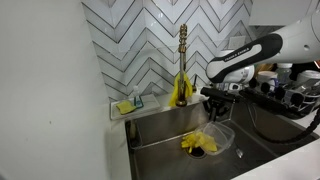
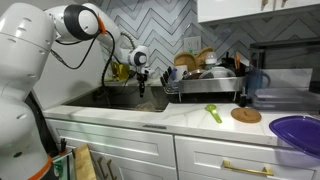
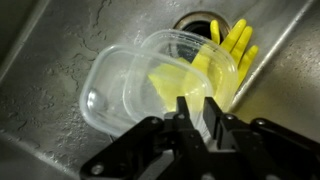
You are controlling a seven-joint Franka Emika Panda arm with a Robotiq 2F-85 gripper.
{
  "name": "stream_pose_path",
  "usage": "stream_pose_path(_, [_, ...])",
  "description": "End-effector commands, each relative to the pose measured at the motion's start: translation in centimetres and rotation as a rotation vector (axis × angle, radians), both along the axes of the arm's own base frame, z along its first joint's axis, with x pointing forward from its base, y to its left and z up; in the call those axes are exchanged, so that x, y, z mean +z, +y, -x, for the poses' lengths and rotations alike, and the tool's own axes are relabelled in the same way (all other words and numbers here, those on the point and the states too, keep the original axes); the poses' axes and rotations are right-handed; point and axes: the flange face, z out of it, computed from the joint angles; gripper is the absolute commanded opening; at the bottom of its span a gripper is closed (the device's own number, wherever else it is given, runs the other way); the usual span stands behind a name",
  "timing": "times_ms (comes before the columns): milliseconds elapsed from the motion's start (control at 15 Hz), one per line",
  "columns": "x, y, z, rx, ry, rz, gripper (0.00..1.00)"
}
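1. The Robotiq gripper (image 3: 200, 112) hangs low in the steel sink (image 3: 45, 40), on the side of the clear plastic containers away from the drain (image 3: 198, 17)
2. Its jaws stand only narrowly apart, astride the rim of the nearer clear plastic container (image 3: 110, 95); whether they pinch that rim or merely straddle it, I cannot tell
3. Done, judging by how things lie: that container is up off the sink floor, at the gripper, a little out from the drain, overlapping a second clear container (image 3: 165, 50) that lies closer to the drain
4. Left, as it looks: the gripper is not clear of the rim
5. A yellow rubber glove (image 3: 228, 55) lies right beside the drain, its fingers reaching the drain's edge, partly under the second container
6. Count in the basin: two clear containers, one yellow glove, one drain
7. Count beyond the drain: one gold faucet (image 1: 183, 50) with something yellow draped at its base, one yellow sponge (image 1: 125, 107) on the ledge, one dish rack (image 2: 205, 82) on the counter
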Motion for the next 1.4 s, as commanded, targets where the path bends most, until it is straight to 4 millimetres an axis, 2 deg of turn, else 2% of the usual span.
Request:
stream_pose_path(0, [-3.4,2.1,-0.5,0.004,-0.001,-0.033,0.00])
stream_pose_path(200, [-5.3,3.2,-1.0,0.017,-0.017,-0.045,0.00])
stream_pose_path(267, [-5.8,3.4,-1.1,0.023,-0.024,-0.041,0.07])
stream_pose_path(333, [-6.1,3.3,-1.3,0.022,-0.025,-0.034,0.28])
stream_pose_path(467, [-6.0,3.1,-1.5,0.015,-0.032,-0.040,0.32])
stream_pose_path(533, [-5.6,2.7,-1.6,0.007,-0.040,-0.032,0.37])
stream_pose_path(800, [-2.9,1.6,-1.4,0.022,-0.070,-0.011,0.68])
stream_pose_path(1067, [-1.3,0.8,-0.8,0.198,-0.107,0.114,0.96])
stream_pose_path(1133, [-1.3,0.7,-0.5,0.249,-0.107,0.132,1.00])
stream_pose_path(1333, [-1.8,1.3,0.5,0.404,-0.105,0.162,1.00])
